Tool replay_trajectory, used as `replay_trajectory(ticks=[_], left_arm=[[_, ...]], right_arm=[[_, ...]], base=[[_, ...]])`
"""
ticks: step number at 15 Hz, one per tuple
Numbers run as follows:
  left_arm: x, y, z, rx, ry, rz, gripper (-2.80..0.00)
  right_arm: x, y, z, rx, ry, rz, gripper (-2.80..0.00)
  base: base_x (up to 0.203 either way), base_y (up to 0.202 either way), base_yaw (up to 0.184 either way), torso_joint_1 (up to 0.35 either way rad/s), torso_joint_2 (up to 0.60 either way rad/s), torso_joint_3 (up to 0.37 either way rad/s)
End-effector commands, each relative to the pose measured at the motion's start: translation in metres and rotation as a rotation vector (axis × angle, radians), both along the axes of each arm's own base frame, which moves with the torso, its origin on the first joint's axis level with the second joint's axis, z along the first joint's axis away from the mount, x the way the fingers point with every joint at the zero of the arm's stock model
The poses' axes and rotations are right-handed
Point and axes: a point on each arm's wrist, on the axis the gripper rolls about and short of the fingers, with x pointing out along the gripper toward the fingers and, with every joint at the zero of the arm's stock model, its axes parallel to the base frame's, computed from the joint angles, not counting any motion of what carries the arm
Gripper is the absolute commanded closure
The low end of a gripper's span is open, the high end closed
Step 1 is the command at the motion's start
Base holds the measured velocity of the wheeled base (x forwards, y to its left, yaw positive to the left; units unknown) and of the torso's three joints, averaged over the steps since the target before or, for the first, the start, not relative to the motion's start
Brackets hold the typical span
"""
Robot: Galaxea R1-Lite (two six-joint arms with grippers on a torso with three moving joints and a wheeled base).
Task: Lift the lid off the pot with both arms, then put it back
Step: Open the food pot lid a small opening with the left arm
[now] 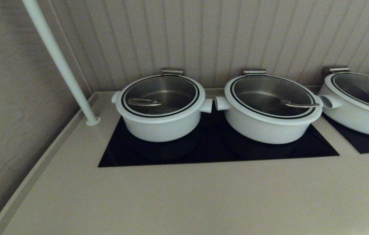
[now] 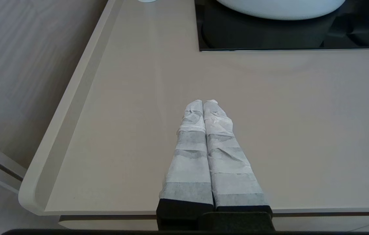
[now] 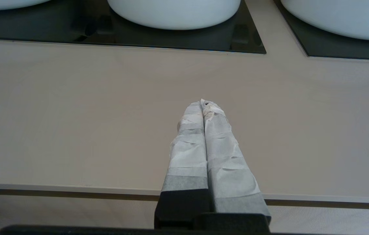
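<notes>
**A:** Three white pots are sitting in a row along the back wall. Taking the pot (image 1: pixel 161 111) on the far left as the landmark: what is happening around it?

**B:** Left of the pot, a white pole (image 1: pixel 59 58) is slanting down to the beige counter (image 1: pixel 184 195). The pot itself is resting on a black cooktop (image 1: pixel 210 147), and the lid (image 1: pixel 160 94) is sitting squarely on top of it, slim steel handle (image 1: pixel 143 102) included. Right of the pot, just beside it, a wider pot (image 1: pixel 269 111) is sharing the cooktop, and a third pot (image 1: pixel 357 104) is standing farther right still.

**A:** Where are the arms?

**B:** Neither is showing in the head view. The left gripper (image 2: pixel 203 103) is hovering over the counter's front edge, well short of the pot, its wrapped fingers pressed together on nothing. The right gripper (image 3: pixel 203 103) is doing the same farther right, facing the wider pot, tips together and holding nothing.

**A:** So how far along is the job?

**B:** Judging by this, nothing is under way: the lid is closed and untouched. Reaching, gripping, lifting and replacing all seem to be remaining.
</notes>
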Motion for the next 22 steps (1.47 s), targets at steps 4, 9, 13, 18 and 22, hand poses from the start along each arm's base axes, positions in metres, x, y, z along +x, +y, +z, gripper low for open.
replay_trajectory(ticks=[4,9,13,18,22], left_arm=[[0.0,0.0,0.0,-0.002,0.001,0.001,0.0],[0.0,0.0,0.0002,-0.002,-0.001,0.001,0.0],[0.0,0.0,0.0001,-0.002,0.0,0.001,0.0],[0.0,0.0,0.0002,-0.002,-0.001,0.003,0.0],[0.0001,0.0,-0.0002,-0.002,0.001,0.001,0.0]], right_arm=[[0.0001,0.0,0.0,-0.001,0.001,0.001,0.0],[0.0001,0.0,0.0,-0.001,0.001,0.001,0.0],[0.0001,0.0001,0.0,-0.001,0.001,0.004,0.0],[0.0001,0.0,0.0,0.005,0.002,0.003,0.0],[0.0001,0.0,0.0,0.007,0.002,0.003,0.0]], base=[[0.0,0.0,0.0,0.0,0.0,0.0],[0.0,0.0,0.0,0.0,0.0,0.0],[0.0,0.0,0.0,0.0,0.0,0.0],[0.0,0.0,0.0,0.0,0.0,0.0],[0.0,0.0,0.0,0.0,0.0,0.0]])
